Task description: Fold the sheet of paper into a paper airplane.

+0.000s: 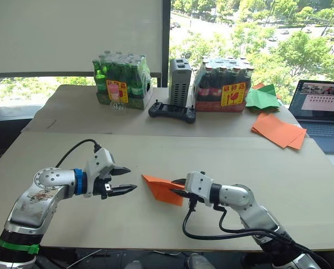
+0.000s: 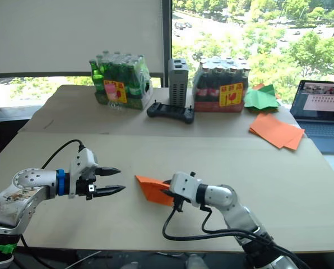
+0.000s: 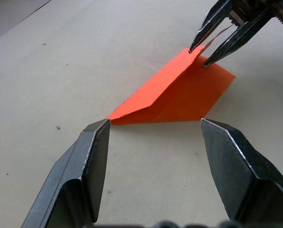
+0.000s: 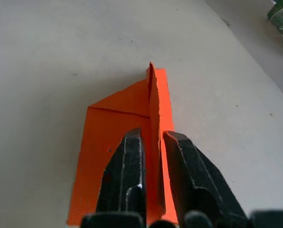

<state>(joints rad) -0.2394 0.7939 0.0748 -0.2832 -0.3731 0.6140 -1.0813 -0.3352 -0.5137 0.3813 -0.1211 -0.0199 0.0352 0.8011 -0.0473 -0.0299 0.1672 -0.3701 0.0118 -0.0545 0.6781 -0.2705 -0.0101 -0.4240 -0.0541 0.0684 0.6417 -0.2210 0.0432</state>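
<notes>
Right tool (image 1: pixel 177 188) is closing on the upright center fold of the orange paper airplane (image 1: pixel 162 189), which lies on the counter (image 1: pixel 301 185) at lower center of the frame. Left tool (image 1: pixel 125 180) hovers wide apart just beside the plane's pointed nose, gripping nothing. Upper center, the two shrink-wrapped bottle packs (image 1: pixel 122 81) carry red-and-yellow labels, print too small to read.

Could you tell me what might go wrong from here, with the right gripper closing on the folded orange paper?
1. The right gripper is closing on only the thin upright ridge of the paper airplane; a pull could tear it or let it slip out.
2. The left gripper is open, aimed at the nose; closing in could crumple that point.
3. The wings lie flat on the table, held by nothing, so the paper may swivel.
</notes>
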